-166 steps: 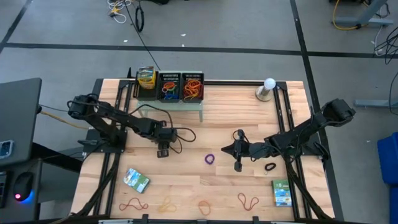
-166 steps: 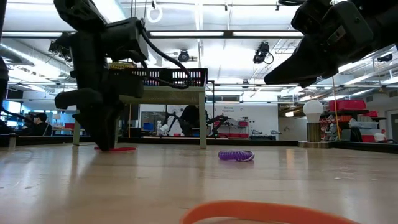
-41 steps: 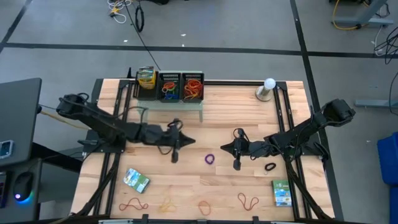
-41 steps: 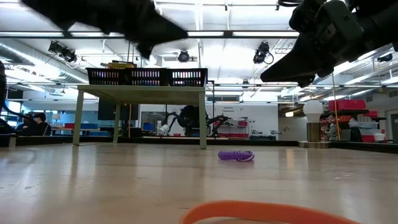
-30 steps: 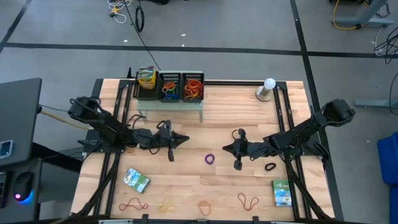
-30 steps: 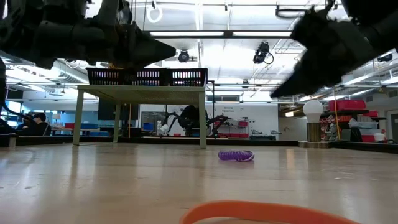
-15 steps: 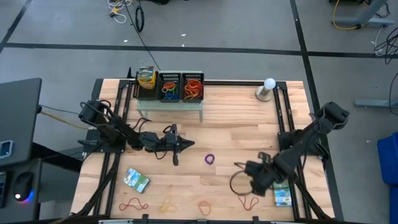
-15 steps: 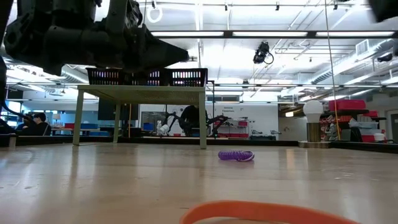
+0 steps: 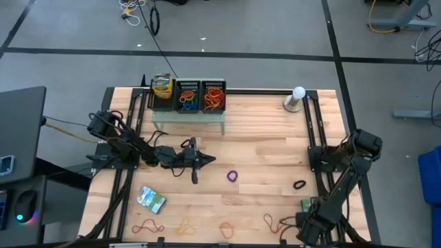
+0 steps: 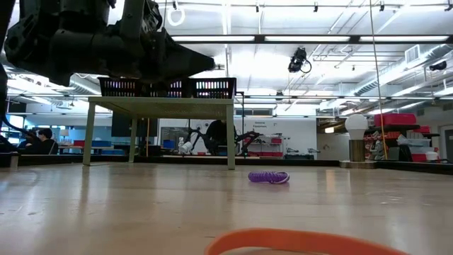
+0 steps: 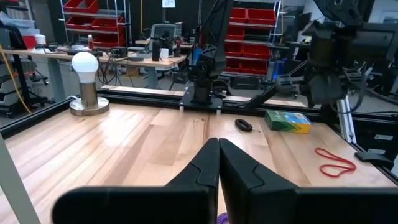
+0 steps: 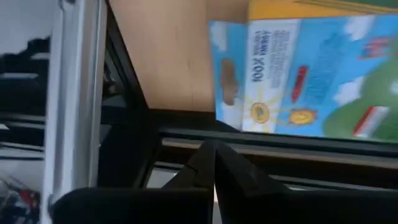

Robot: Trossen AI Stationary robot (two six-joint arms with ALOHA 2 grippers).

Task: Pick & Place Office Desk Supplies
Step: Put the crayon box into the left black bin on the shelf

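Supplies lie scattered over the desk (image 9: 262, 138), while three black mesh trays (image 9: 200, 96) at the upper centre of the high view already hold sorted bands and, in the left one, a yellow packet, set on a pale-green shelf (image 9: 189, 117). The trays appear to serve as the collection point, so anything loose on the wood counts as unplaced.

Left tool (image 9: 207, 159): positioned at centre-left of the high view, raised above the desk as the low view shows, fingers pressed together and empty. It points toward the purple band (image 9: 232, 176), which lies on the wood near it, lower and to the right, not touching. The left wrist view shows only an edge of that band below the closed fingers (image 11: 205, 165).

Right tool (image 12: 214, 168): at the lower right of the high view, over the front desk edge by the frame rail. Its fingers are closed with nothing between them. In the right wrist view the green-white-blue packet (image 12: 305, 81) fills the upper right, just beyond the fingertips; contact cannot be confirmed. In the high view only a corner of this packet (image 9: 305, 204) shows beside the arm.

Remaining items, all flat on the desk:
- black band (image 9: 299, 184), right of centre, between the two tools;
- red band (image 9: 270, 221), lower right, near the right arm;
- second packet (image 9: 151, 199), lower left;
- orange band (image 9: 227, 228), bottom centre;
- tan band (image 9: 182, 225) and another reddish band (image 9: 147, 225), lower left edge.

Judgement: the purple band is the left tool's likely target; the packet the right's.
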